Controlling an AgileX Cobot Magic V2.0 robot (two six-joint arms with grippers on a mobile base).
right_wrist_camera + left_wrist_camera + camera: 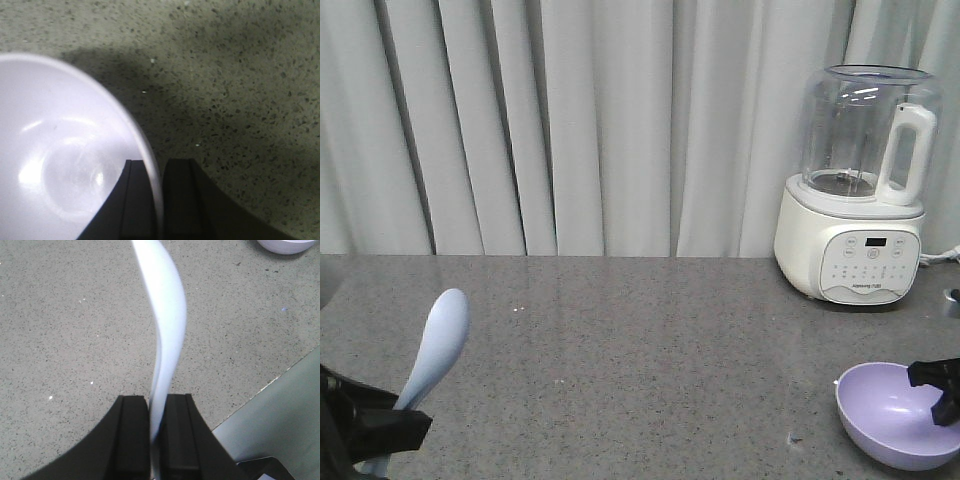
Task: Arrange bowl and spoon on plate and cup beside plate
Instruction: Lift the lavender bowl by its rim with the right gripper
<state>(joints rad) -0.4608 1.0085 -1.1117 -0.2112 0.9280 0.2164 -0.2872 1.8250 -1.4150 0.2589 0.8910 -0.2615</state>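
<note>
My left gripper (pixel 390 425) at the lower left of the front view is shut on the handle of the pale blue spoon (pixel 435 345), whose scoop points up above the counter. In the left wrist view the spoon (pixel 162 325) rises from between the black fingers (pixel 132 435) of the left gripper (pixel 156 432). My right gripper (pixel 945 390) at the lower right is shut on the rim of the lavender bowl (pixel 890 415), held tilted. In the right wrist view the bowl (pixel 65 160) fills the left side, its rim pinched in the right gripper (pixel 157 200). The plate and the cup are out of view.
A white blender (pixel 855 190) with a clear jug stands at the back right of the grey speckled counter (pixel 650 340). Grey curtains (pixel 570 120) hang behind. The counter's edge and floor (pixel 280 410) show in the left wrist view.
</note>
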